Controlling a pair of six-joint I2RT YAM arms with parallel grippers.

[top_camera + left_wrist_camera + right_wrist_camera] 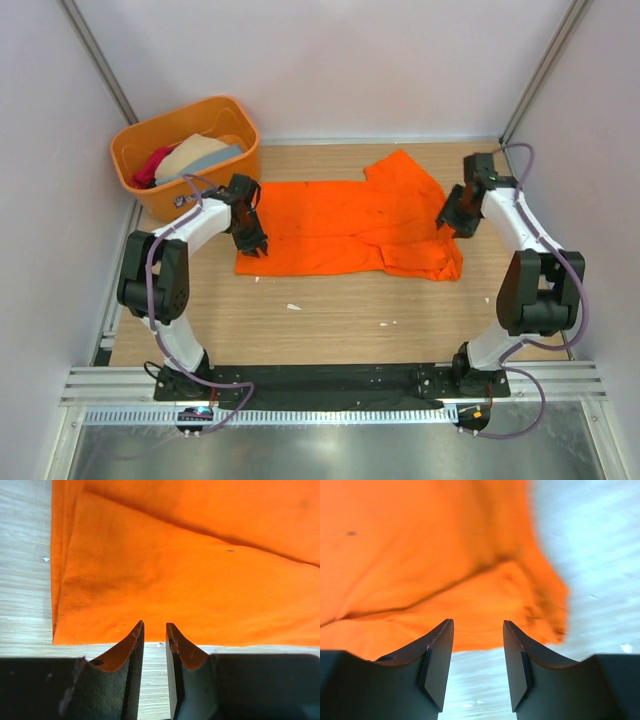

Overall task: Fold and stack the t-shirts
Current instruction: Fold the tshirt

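The bright orange t-shirt (pixel 345 228) lies spread on the wooden table with one long fold across it and a sleeve bunched at the right. My left gripper (pixel 250 245) hovers at its left end. In the left wrist view the shirt (pixel 190 570) has its hem just beyond my left gripper (pixel 154 625), whose jaws stand narrowly open with bare wood between them. My right gripper (pixel 450 218) is at the shirt's right end. In the blurred right wrist view my right gripper (pixel 478 622) is open and empty, short of the shirt (pixel 420 555).
An orange plastic tub (pixel 180 108) at the back left holds crimson (pixel 152 165), beige (pixel 195 152) and grey-blue (pixel 215 163) t-shirts. Small white scraps (pixel 293 306) lie on the table (pixel 340 320) in front of the shirt. Walls close in both sides.
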